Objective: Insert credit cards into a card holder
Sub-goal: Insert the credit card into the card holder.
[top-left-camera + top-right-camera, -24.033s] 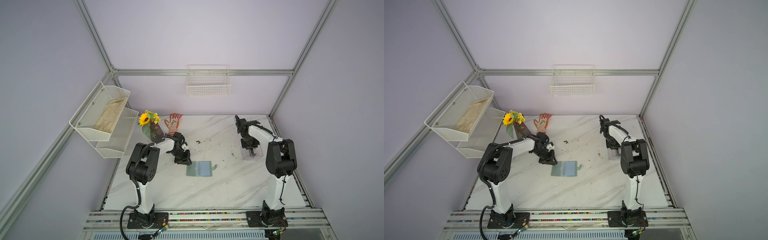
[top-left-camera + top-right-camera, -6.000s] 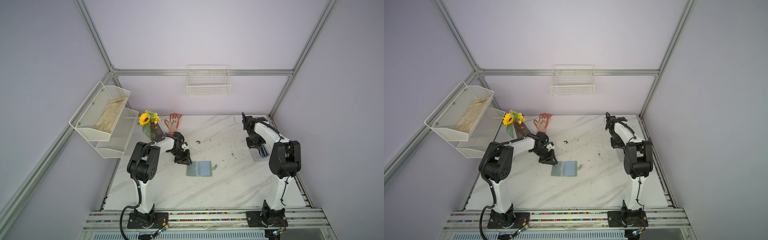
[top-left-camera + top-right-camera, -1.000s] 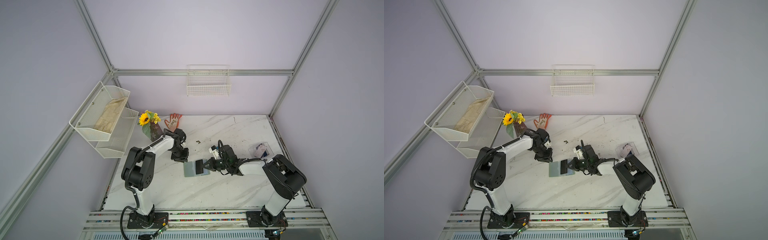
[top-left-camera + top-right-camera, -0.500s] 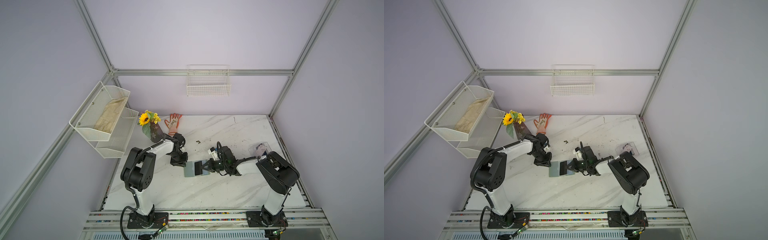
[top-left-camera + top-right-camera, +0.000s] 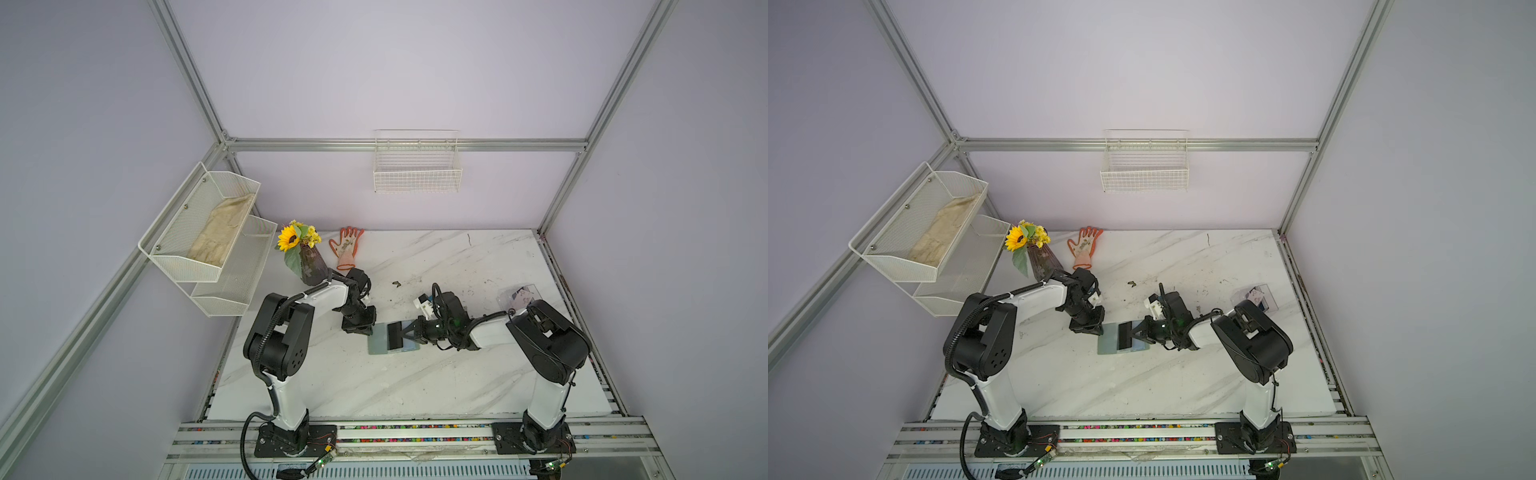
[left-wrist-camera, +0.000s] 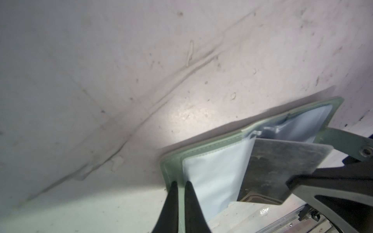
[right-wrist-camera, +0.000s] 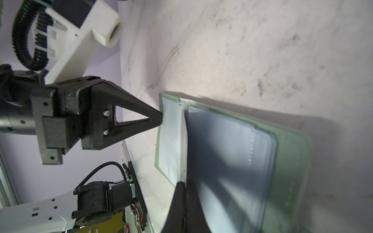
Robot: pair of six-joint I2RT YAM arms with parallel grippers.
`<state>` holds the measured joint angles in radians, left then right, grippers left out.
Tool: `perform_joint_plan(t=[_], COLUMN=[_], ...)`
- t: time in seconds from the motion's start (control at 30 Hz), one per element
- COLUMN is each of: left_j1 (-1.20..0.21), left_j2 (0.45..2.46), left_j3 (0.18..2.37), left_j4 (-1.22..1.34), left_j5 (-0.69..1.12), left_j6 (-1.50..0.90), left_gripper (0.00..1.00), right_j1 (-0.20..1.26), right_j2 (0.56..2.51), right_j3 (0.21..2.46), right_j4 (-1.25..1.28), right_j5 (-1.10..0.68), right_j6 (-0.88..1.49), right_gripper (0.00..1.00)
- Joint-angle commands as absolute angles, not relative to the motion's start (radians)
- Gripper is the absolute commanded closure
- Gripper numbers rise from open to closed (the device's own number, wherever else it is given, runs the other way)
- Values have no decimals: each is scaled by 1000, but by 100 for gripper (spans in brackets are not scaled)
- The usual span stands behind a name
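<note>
— While the left gripper sits at the left rim of the card holder, what is it actually doing?

— Pinching. From the left wrist you can see its fingertips clenched on the sage-green border, with nothing but the cover between them. That arm comes in low from the left, its wrist bent down to the table.

— And the holder itself?

— It's open and flat on the marble with the pale sleeves facing up. Its long axis runs left to right, between the two claws.

— Where's the card?

— The black card slants over the holder's middle, with its lower edge down near the fold. Its raised edge is clamped in the right gripper, which is squeezed tight on it.

— Which way does it need to go?

— Leftward, I'd say. The left-hand sleeve lies straight ahead of the right claw, so the push would run along the holder's long axis toward the pinned rim. The right arm is the nearer one to the card. It's stretched low across the table, the forearm almost level and the claw pointing left.

— Anything further right?

— Only a clear box, well apart near the table's right edge. It's too small for me to read what's inside.
</note>
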<state>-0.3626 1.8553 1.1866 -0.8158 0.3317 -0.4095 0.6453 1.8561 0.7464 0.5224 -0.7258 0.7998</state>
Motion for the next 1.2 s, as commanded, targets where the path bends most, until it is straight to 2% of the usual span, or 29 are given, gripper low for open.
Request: perform_joint_plan(t=[0.0,0.6,1.17], left_j1=[-370,-370,-370], left_j2=[1872,1888,1903], left_j3=[1154,1163,1166], left_j4=[-793,-791,-793], left_j5=[353,345,339], left_j6=[-422,-411,-407], left_gripper=[90,90,90], right_j1=[651,663,661], right_j2=[1871,1893,1907], right_j3=[758,743,716], right_j4=[550,672,661], right_j5=[-744,-773,-750], right_j6=[810,875,911], right_gripper=[100,100,100])
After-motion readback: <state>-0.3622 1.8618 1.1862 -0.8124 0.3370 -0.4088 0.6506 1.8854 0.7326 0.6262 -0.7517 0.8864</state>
